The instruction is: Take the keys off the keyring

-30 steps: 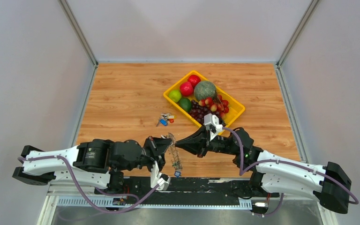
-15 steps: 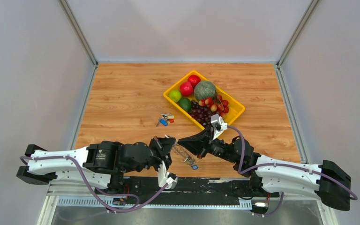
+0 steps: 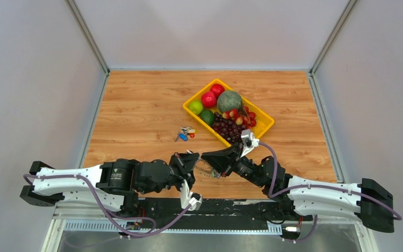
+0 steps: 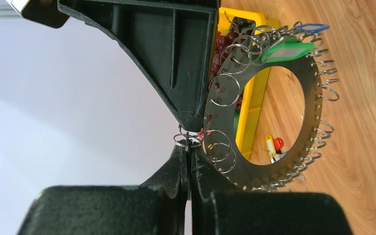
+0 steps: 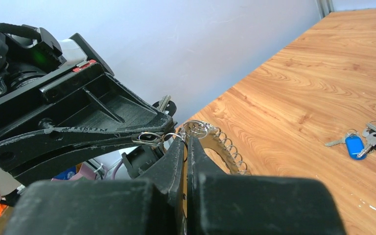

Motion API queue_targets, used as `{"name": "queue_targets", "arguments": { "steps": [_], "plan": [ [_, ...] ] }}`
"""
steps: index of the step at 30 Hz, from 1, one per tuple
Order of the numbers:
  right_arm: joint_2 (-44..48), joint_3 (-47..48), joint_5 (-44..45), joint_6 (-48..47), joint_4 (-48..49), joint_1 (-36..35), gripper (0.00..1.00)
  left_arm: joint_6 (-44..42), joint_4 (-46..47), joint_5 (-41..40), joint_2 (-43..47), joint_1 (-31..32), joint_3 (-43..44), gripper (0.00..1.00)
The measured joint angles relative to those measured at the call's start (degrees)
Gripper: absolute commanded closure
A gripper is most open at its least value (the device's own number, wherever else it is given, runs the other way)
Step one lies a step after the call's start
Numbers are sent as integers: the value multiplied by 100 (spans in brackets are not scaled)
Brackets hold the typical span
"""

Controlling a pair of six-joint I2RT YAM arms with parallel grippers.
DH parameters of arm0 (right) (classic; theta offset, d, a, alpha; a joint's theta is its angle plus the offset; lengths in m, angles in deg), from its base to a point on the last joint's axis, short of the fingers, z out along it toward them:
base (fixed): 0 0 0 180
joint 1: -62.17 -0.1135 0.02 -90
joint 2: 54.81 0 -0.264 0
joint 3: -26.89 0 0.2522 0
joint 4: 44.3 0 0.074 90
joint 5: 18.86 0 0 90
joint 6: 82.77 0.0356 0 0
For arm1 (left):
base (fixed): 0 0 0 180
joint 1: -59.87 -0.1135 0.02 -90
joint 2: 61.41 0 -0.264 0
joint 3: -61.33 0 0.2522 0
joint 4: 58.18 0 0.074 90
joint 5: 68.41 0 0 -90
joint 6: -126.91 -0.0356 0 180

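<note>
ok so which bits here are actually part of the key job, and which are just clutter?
Job: keyring, green-capped key, blue-capped key, left gripper, right gripper, both shut on the keyring.
Clutter: loose key bunch, yellow tray, grapes, melon.

A yellow tray [image 3: 266, 119] is sitting right of centre on the wooden table [image 3: 136, 105], carrying two red fruits [image 3: 208, 99], a grey-green melon [image 3: 229, 101], two green fruits [image 3: 195, 107] and dark and red grapes [image 3: 221, 126], while a small bunch of keys [image 3: 184, 133] with blue and red caps is lying just left of its near corner.
</note>
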Motion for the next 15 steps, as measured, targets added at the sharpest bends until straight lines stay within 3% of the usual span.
{"name": "queue_targets", "arguments": {
  "steps": [15],
  "plan": [
    [79,-168,719,105,-105,-195,100,17,94,-481,-448,262,-57,100]
  ]
}}
